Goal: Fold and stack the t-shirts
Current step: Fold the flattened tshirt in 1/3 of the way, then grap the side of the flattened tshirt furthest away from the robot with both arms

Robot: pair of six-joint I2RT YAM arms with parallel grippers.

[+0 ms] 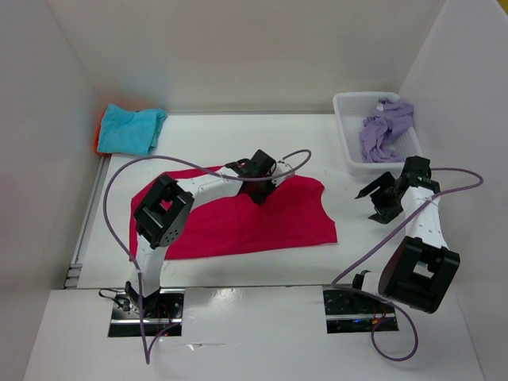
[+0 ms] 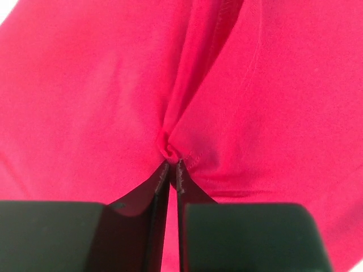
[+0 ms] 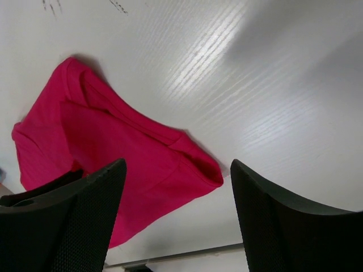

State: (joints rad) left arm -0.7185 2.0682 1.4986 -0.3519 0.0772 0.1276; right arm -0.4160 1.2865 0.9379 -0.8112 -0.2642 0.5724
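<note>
Black tips of our left gripper (image 2: 172, 164) are pinching a pucker near the top edge of the magenta-red cloth t-shirt (image 1: 262, 226). It is lying spread across the centre of the top view, long axis running left to right. Our right gripper (image 3: 177, 164) is hovering splayed and empty at right-centre, with the shirt's edge to its left.

Legible text, labels, brands, numbers, signs: none is showing in any view. A few small dark marks (image 3: 51, 5) are showing on the white table (image 3: 272, 85) at the top edge of the right wrist view, too faint and small to read.
</note>
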